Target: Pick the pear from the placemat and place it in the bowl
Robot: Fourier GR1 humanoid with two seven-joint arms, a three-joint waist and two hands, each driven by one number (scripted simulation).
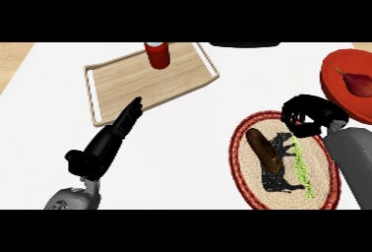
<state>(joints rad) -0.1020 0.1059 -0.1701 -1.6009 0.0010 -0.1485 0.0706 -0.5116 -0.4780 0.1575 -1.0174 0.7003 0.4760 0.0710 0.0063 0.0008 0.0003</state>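
Head view shows the pear (356, 83) lying inside the red bowl (335, 74), beyond the placemat (247, 147). At the placemat's far edge, the right hand (309, 115) is clenched on nothing. Well off the placemat's left side, the left hand (109, 140) rests with straight fingers, reaching the wooden tray (145, 81).

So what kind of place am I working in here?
Likely a kitchen or dining counter: a white top set with a woven placemat, a red bowl holding a pear, and a wooden tray carrying a red bottle.
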